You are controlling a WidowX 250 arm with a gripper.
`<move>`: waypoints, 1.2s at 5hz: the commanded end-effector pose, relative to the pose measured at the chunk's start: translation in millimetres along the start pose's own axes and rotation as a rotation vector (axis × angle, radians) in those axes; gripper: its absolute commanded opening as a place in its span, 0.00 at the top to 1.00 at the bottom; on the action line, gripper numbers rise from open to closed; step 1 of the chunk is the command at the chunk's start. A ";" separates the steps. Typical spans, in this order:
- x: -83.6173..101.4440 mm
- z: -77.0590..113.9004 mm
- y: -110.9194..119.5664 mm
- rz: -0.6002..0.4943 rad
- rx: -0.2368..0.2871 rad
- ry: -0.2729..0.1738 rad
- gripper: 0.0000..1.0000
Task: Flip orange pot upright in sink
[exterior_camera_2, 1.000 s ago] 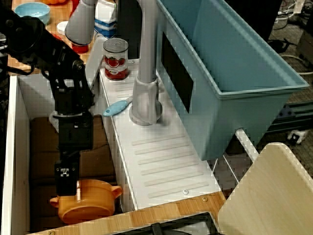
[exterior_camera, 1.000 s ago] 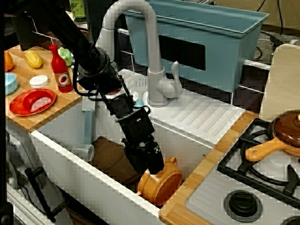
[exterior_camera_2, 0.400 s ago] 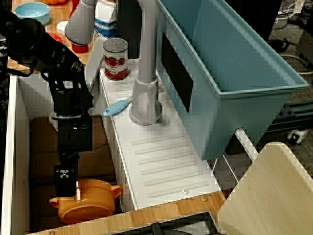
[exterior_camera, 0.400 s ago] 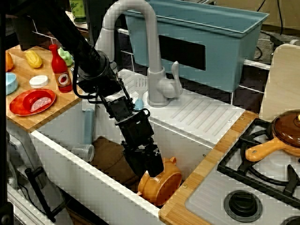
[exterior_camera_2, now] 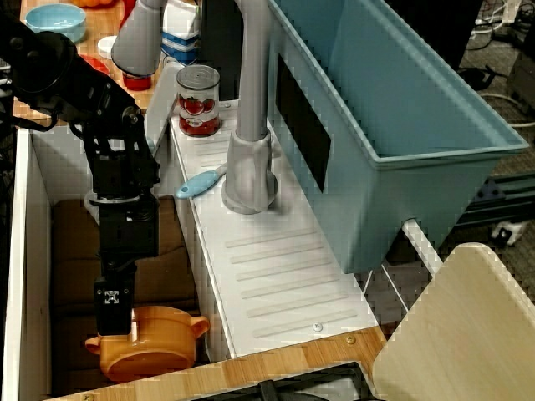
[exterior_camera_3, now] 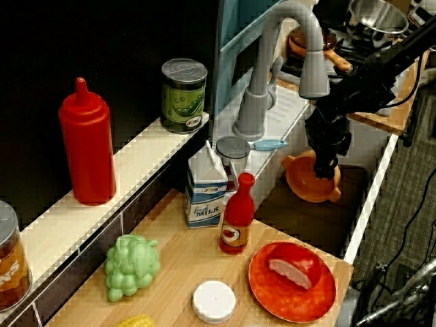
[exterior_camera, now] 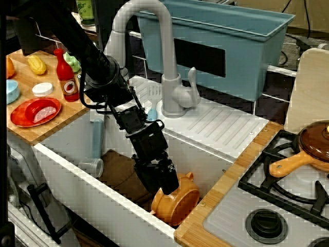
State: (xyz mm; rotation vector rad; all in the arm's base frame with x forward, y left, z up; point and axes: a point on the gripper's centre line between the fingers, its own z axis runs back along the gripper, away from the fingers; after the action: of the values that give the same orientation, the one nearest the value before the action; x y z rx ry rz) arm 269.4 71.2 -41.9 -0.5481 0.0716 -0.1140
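Note:
The orange pot (exterior_camera: 177, 202) lies tilted at the right end of the white sink (exterior_camera: 77, 181), close to the wooden edge. The high view shows the orange pot (exterior_camera_2: 149, 343) with one loop handle towards the drainboard. My gripper (exterior_camera: 164, 186) reaches down into the basin and its black fingers sit on the pot's left rim, shut on it. From above, the gripper (exterior_camera_2: 111, 316) covers that rim. In the side view, the pot (exterior_camera_3: 310, 184) shows under the gripper (exterior_camera_3: 325, 167), its opening turned partly sideways.
A brown cloth (exterior_camera: 118, 172) covers the sink floor and a clear cup (exterior_camera: 91, 167) lies at its left end. The grey faucet (exterior_camera: 167, 62), a can (exterior_camera_2: 198, 100) and a blue brush (exterior_camera_2: 199, 182) stand on the drainboard. The blue-grey tub (exterior_camera: 226, 46) is behind, the stove with a brown pan (exterior_camera: 313, 146) to the right.
The arm has stayed in the same place, with the fingers still on the pot's rim. The pot has barely moved.

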 end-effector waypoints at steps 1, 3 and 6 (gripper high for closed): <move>11.3 10.5 -1.3 -0.015 0.009 -0.081 0.00; 24.1 8.8 1.3 0.007 -0.003 -0.128 0.00; 30.5 8.2 -1.0 0.035 -0.025 -0.133 0.00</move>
State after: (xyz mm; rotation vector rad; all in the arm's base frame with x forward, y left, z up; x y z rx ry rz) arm 293.9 68.1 -41.8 -0.5938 -0.0200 -0.0311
